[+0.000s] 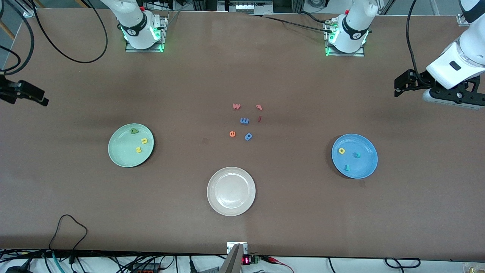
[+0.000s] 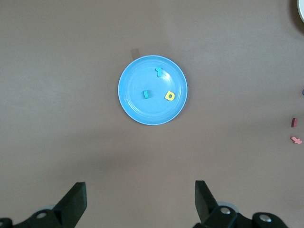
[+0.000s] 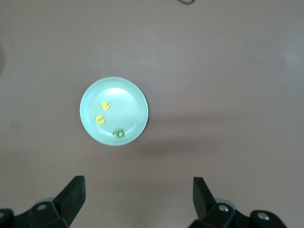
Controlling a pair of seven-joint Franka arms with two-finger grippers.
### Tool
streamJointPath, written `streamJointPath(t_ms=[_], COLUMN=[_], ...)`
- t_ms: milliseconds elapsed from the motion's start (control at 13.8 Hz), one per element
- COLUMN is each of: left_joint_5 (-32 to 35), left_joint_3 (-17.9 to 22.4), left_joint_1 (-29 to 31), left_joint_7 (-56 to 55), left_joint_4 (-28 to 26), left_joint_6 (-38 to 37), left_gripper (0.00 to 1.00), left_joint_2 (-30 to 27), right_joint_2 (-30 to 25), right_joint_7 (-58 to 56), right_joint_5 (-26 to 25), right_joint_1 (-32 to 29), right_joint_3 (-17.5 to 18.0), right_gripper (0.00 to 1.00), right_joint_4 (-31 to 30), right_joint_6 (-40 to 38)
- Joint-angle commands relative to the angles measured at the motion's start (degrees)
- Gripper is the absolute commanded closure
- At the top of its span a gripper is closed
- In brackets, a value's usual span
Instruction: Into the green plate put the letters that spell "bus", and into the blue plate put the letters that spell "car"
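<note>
Both arms are raised at the frame's edges: the left gripper (image 1: pixel 398 84) at the upper right, the right gripper (image 1: pixel 36 96) at the left edge, each with fingers (image 2: pixel 76 202) spread wide and empty.

The b, u and s letters (image 1: pixel 138 141) lie in one plate (image 1: pixel 118 155) toward the right arm's end of the table (image 1: pixel 75 197); the c, a and r letters (image 1: pixel 348 157) lie in another plate (image 1: pixel 367 165) toward the left arm's end. Between them sit loose letters (image 1: pixel 244 120), with a third plate (image 1: pixel 231 206) nearer the front camera.
</note>
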Motion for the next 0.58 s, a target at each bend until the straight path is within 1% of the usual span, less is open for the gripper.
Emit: streamJointPath(t_ms=[0,507], left_joint_5=[0.86,0.86], left_joint_3=[0.05,0.05], left_joint_1=[0.01,0.01], left_joint_7=[-0.05,-0.05], left_joint_4=[0.53,0.53], left_joint_6=[-0.84,-0.84], left_gripper=[0.00,0.00], left_joint_2=[-0.24,-0.24], right_joint_2=[-4.52,-5.05], right_joint_7=[0.42,0.06], right_joint_5=[-0.24,-0.59], right_joint_1=[0.12,0.65], right_joint_3=[0.26,0.26], right_gripper=[0.00,0.00], right_joint_4=[-4.27,-4.26], right_joint_6=[-1.27,-2.25])
